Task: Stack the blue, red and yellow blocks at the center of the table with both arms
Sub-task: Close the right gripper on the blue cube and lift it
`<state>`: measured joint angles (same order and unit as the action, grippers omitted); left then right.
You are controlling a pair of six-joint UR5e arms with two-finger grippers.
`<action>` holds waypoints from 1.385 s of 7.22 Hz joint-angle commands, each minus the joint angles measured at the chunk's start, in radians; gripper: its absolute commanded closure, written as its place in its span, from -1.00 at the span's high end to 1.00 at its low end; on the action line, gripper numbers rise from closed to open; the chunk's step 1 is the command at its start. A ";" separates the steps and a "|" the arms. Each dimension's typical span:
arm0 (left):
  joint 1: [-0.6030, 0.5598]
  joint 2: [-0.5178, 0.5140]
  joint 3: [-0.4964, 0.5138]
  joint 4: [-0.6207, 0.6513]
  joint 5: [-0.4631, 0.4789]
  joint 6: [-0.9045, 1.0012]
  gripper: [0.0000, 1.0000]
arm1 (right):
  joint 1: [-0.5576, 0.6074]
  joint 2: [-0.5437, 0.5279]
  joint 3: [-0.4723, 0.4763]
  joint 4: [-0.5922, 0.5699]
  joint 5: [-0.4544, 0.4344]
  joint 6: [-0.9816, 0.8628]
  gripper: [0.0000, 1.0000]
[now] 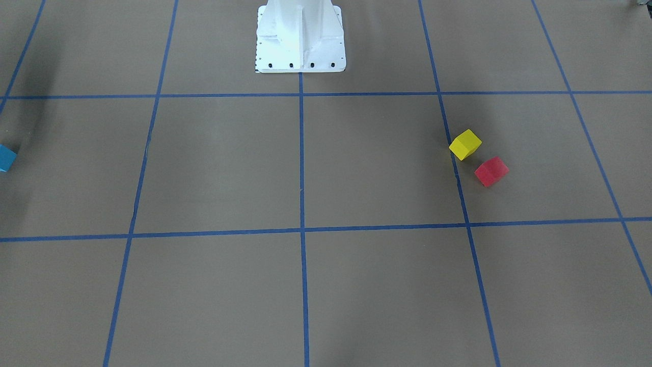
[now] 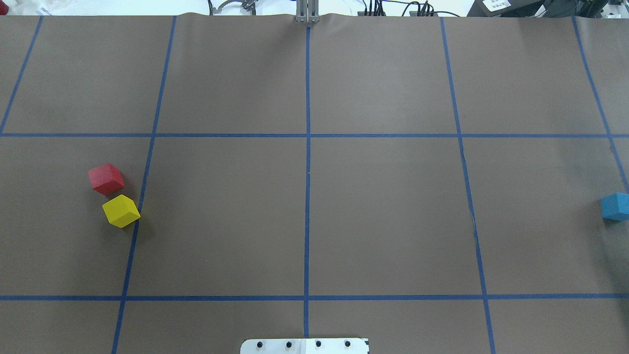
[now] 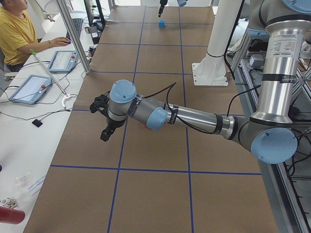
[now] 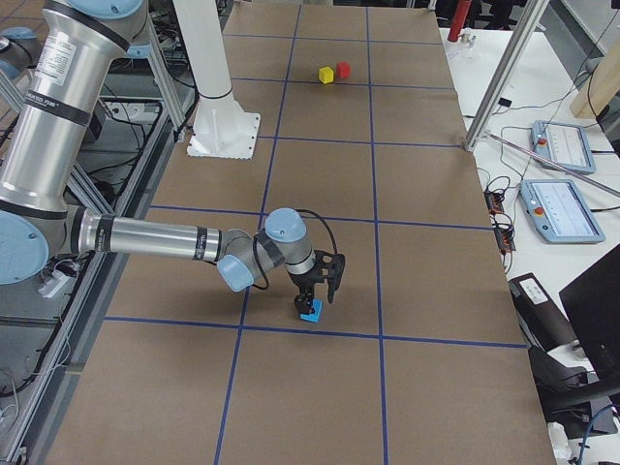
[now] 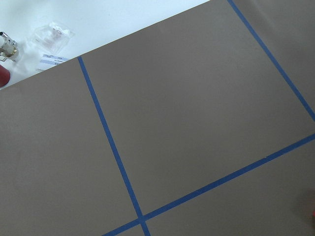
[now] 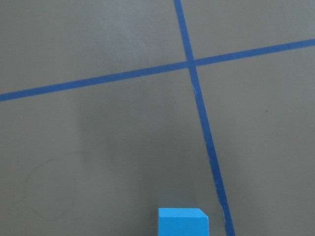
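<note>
1. out on the left, the left gripper (image 3: 103, 121) is hanging over the table (image 2: 383, 206), pointing down. it's only showing in the side view, and its fingers are spread.
2. the red block (image 2: 105, 179) is sitting on the left part of the table. the yellow block (image 2: 121, 211) is lying just beside it on the near side, its right corner reaching a blue tape line (image 2: 142, 196).
3. in the middle, the white robot base (image 2: 304, 345) is standing at the near edge.
4. over on the right, the blue block (image 2: 615, 206) is resting by the table's right edge. the right gripper (image 4: 312, 291) is hovering right over it, fingers pointing down. it is not touching the block, and those fingers are apart.
</note>
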<state>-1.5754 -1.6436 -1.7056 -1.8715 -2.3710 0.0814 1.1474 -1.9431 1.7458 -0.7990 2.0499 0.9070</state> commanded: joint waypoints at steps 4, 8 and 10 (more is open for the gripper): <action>0.001 0.001 0.004 -0.001 -0.001 0.003 0.99 | -0.168 -0.008 -0.065 0.115 -0.143 0.162 0.98; 0.002 0.005 0.007 -0.001 -0.001 0.006 0.99 | -0.215 -0.002 -0.167 0.241 -0.175 0.165 0.79; 0.002 0.007 0.012 -0.015 0.001 0.008 0.99 | -0.221 0.012 -0.166 0.241 -0.168 0.159 -0.99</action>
<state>-1.5739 -1.6382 -1.6969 -1.8766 -2.3712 0.0883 0.9309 -1.9387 1.5807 -0.5604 1.8786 1.0701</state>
